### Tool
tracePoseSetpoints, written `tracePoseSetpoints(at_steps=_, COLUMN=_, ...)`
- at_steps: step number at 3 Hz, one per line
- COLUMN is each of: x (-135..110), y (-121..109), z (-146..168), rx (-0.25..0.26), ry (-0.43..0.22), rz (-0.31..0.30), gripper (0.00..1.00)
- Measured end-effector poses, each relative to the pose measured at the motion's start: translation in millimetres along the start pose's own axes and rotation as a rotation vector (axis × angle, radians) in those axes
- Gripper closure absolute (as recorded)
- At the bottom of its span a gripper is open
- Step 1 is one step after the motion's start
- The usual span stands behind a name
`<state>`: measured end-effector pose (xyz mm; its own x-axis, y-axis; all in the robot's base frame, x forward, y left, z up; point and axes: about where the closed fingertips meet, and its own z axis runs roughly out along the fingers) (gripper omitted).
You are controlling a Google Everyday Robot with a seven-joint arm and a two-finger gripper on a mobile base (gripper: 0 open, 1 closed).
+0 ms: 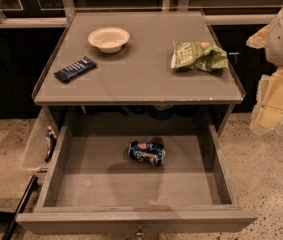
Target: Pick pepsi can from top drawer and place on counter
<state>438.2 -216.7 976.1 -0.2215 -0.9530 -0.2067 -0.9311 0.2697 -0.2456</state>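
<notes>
Lying sideways in the wide grey top drawer (88,184): small dented dark-blue metal pepsi can (147,153), liable to roll from a glancing touch. White-and-yellow gripper (274,101), right, beside flat grey counter (141,76): fully open.

We see pepsi can (147,153) mid top drawer (106,184), below worktop (141,81); bowl (109,39), bar (75,69) on its left, bag (199,56) right; claw (273,104) off right edge.

one pepsi can (147,153) in one open top drawer (106,184). on one desk (141,79): one white bowl (109,38), one dark blue snack bar (75,69), one green chip bag (198,56). one tool (271,109) at right edge, beside desk.
</notes>
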Motion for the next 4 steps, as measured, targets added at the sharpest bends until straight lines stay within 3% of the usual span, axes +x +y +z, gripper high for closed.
tracePoseSetpoints(at_steps=1, x=5, y=0, z=21, rx=0.014, ry=-0.024, rz=-0.005, gripper=0.00)
tracePoseSetpoints(at_steps=2, x=5, y=0, z=21, rx=0.014, ry=-0.024, rz=-0.005, gripper=0.00)
tracePoseSetpoints(at_steps=4, x=-4, y=23, z=94, rx=-0.063, ry=-0.106, rz=0.038, gripper=0.00)
